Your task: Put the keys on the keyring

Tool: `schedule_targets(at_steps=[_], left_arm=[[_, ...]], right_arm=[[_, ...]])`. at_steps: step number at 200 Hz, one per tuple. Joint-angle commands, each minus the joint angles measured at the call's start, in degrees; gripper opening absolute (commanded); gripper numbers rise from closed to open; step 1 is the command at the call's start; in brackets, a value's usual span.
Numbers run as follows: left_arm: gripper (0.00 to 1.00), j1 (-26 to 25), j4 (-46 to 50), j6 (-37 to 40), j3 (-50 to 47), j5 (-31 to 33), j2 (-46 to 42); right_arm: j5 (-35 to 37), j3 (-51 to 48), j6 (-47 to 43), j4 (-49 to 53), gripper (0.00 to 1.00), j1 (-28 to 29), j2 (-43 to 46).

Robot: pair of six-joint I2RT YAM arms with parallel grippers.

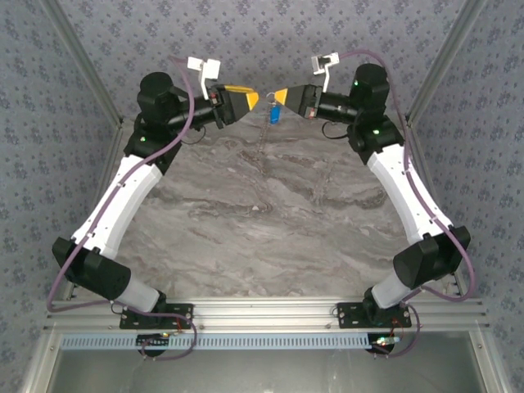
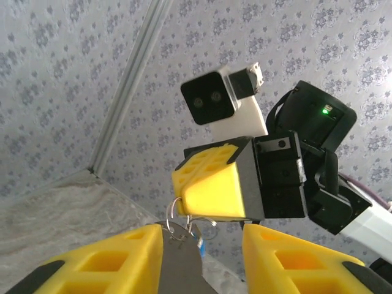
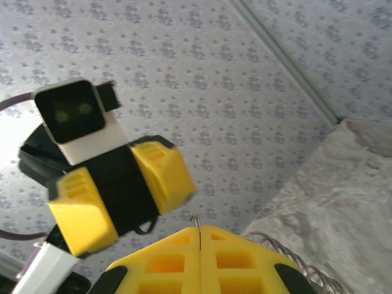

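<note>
Wallpapered walls are seen behind the marble tabletop point(image 1: 270, 221), and both arms are raised over its far edge. Right gripper point(image 1: 277, 95) is pressed together on the keyring point(image 2: 174, 212), with the blue key point(image 1: 274, 115) hung just below. Left gripper point(image 1: 252, 100) is spread apart, tips faced at it, close by.

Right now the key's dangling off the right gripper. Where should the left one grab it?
Take the key by its blue head: it looks like the widest part and hangs free just under the shut right gripper, which pinches the ring. Bring the open left gripper in from its own side, below that gripper. I can't tell which way the head faces.
</note>
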State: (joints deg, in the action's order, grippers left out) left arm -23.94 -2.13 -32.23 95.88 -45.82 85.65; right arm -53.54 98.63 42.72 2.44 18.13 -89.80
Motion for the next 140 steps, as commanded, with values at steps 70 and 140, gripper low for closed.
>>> schedule_targets(at_steps=[70, 140], left_arm=[[0.46, 1.4, 28.1, 17.7, 18.9, -8.4, 7.6], [0.39, 0.5, 39.0, 22.2, 28.8, -16.0, 13.9]], right_arm=[[-0.2, 21.8, -37.1, 47.5, 0.00, -1.2, -4.7], [1.2, 31.5, -45.0, 59.4, 0.00, 1.3, -8.2]])
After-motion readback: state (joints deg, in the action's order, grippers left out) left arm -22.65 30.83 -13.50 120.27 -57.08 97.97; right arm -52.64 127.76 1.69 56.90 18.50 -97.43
